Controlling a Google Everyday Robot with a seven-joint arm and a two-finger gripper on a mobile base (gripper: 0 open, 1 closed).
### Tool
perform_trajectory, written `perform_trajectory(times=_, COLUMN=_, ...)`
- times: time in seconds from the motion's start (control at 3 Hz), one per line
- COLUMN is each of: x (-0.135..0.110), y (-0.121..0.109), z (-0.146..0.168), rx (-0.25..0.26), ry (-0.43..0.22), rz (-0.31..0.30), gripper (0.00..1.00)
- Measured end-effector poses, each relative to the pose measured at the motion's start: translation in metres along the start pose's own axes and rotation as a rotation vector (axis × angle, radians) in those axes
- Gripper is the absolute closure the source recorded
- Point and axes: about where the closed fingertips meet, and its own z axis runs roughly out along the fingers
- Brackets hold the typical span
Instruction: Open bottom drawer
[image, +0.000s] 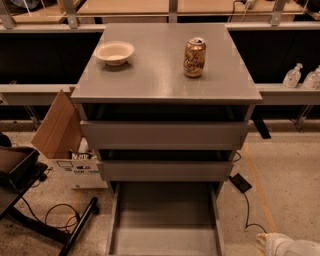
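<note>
The grey cabinet (165, 75) faces me with three drawers. The bottom drawer (165, 212) stands pulled far out toward me, and its shallow grey tray is bare. Its front reaches the lower edge of the camera view. The two drawers above it, the upper (165, 135) and the middle (165, 170), each stick out a little. My gripper is barely in view. Only a white rounded piece of it shows in the lower right corner, to the right of the open drawer and apart from it.
A pale bowl (114, 52) and a gold drink can (194, 57) stand on the cabinet top. A cardboard box (60, 135) leans at the left. Black cables (60, 215) and a black stand (20, 170) lie on the floor at the left. A black plug (240, 183) lies at the right.
</note>
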Motion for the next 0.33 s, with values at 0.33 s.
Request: perform_trajectory(times=0.33, x=0.0033, y=0.0122, z=-0.0384, rx=0.067, ry=0.062, rz=0.019, gripper=1.0)
